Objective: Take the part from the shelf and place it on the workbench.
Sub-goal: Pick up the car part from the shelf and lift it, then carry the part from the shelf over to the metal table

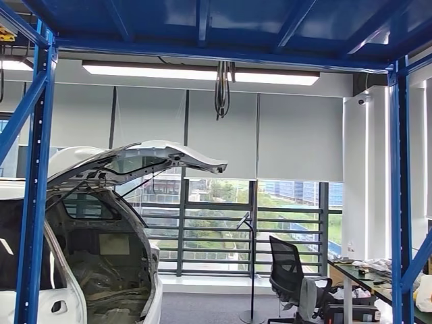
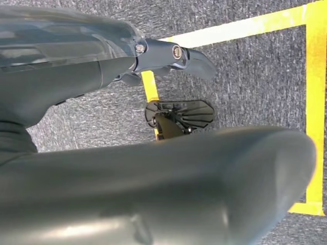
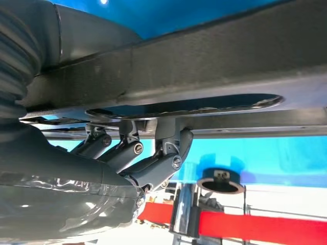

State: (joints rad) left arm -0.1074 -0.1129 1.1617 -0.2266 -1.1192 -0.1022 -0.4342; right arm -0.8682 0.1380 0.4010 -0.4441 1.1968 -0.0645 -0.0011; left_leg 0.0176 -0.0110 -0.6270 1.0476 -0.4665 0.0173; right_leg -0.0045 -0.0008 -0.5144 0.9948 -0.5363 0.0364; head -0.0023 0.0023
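Right hand [image 3: 154, 158], right wrist view: fingers [image 3: 162, 166] curled up around the edge of one long dark flat part [image 3: 200, 76], gripping it from beneath, with one red belt barrier [image 3: 262, 227] beyond the fingertips. Left hand [image 2: 169, 56], left wrist view: holds nothing, fingers loosely extended over grey carpet [image 2: 250, 76] with yellow floor tape [image 2: 314, 102]. The head view adds one white car body [image 1: 102, 256] with raised tailgate, blue rack posts [image 1: 36, 189], one office chair [image 1: 290, 277] and one table [image 1: 372, 277].
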